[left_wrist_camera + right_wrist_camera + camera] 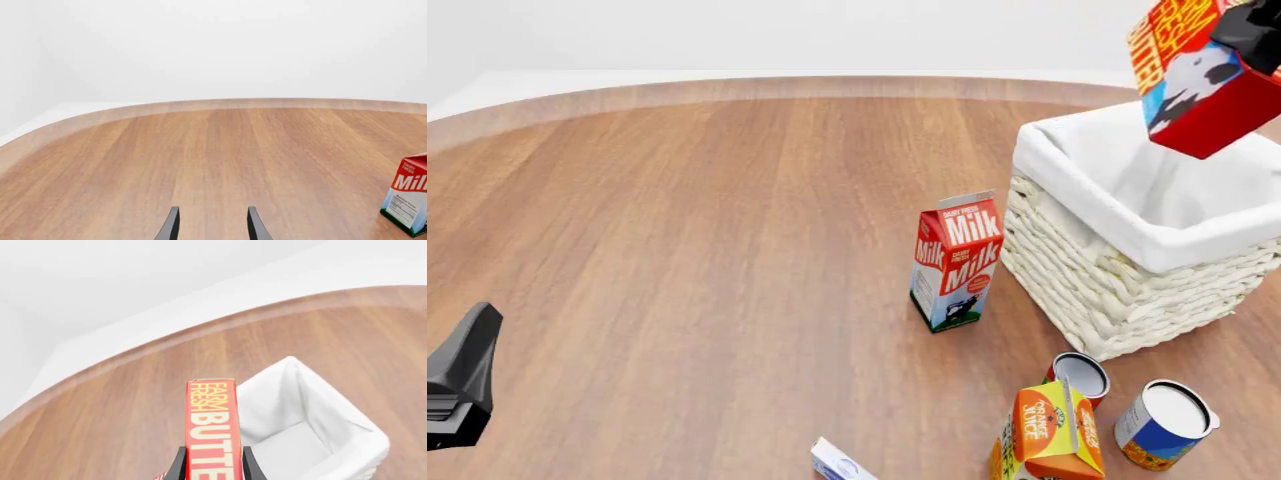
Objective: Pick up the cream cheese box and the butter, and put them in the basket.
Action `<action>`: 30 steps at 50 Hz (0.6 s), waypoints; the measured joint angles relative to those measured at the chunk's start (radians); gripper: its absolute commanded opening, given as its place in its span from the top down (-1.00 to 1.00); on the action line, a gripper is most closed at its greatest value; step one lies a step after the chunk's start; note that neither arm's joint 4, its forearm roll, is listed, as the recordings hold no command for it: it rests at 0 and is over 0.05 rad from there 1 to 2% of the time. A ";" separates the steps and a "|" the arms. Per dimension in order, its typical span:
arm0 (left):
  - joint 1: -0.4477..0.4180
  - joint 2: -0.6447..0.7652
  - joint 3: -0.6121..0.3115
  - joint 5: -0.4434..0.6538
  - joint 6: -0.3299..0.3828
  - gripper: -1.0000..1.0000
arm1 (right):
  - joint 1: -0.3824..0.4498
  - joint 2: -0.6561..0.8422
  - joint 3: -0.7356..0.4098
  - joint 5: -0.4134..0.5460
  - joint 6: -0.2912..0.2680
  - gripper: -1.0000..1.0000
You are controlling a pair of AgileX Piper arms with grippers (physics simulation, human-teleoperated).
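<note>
Right gripper (212,471), jaws clamped on the butter (1190,75), hung above the basket (1121,275), long axis tilted; left gripper (212,227), apart, held nothing.

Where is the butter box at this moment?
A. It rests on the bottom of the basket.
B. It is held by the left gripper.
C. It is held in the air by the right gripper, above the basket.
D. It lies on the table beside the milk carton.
C: the butter is clamped in the right gripper, tilted in the air over the basket.
</note>
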 measured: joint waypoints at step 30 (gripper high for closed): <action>0.000 0.000 0.000 0.000 0.000 -1.00 | -0.055 0.060 0.080 -0.117 0.033 1.00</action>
